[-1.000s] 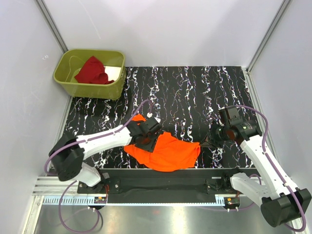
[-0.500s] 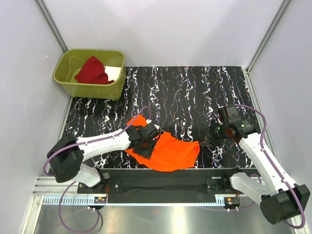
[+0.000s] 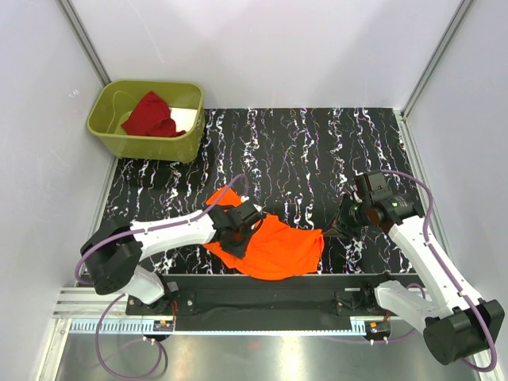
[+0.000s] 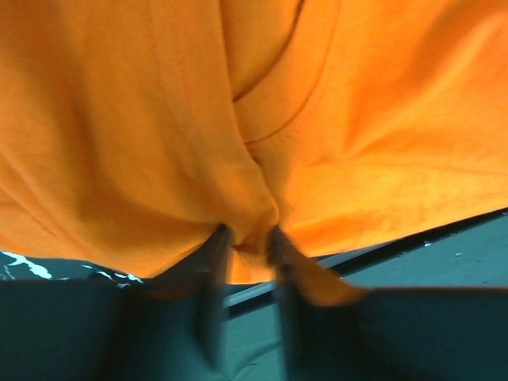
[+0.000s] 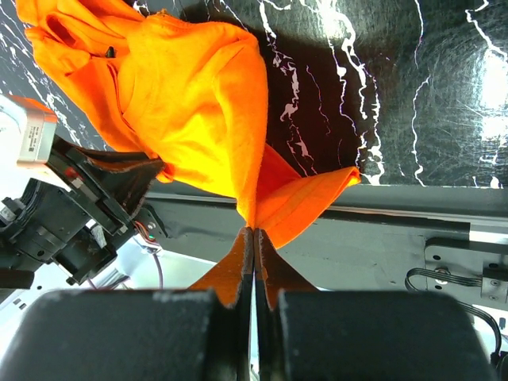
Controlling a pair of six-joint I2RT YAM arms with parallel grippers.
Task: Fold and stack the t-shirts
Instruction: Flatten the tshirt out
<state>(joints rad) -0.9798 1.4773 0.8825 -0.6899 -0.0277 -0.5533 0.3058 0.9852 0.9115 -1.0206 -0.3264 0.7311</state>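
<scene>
The bright orange t-shirt (image 3: 278, 248) lies bunched near the front edge of the black marbled mat (image 3: 317, 151), stretched between both grippers. My left gripper (image 3: 238, 230) sits on its left part; in the left wrist view its blurred fingers (image 4: 214, 262) pinch a fold of orange cloth (image 4: 317, 119) between them (image 4: 248, 238). My right gripper (image 3: 329, 230) is shut on the shirt's right edge, the cloth (image 5: 198, 103) drawn to a point at its fingertips (image 5: 254, 232). The dark red t-shirt (image 3: 151, 115) lies crumpled in the bin.
The olive-green plastic bin (image 3: 107, 131) stands at the back left, over the mat's corner. A dark rail (image 3: 278, 290) runs along the table's front edge just below the shirt. White walls close in the sides and back. The left arm (image 5: 71, 206) shows in the right wrist view.
The left gripper has moved slightly toward the shirt's middle and its jaws have narrowed onto a fold of orange cloth. The right gripper has kept its hold; the shirt has shifted a little.
</scene>
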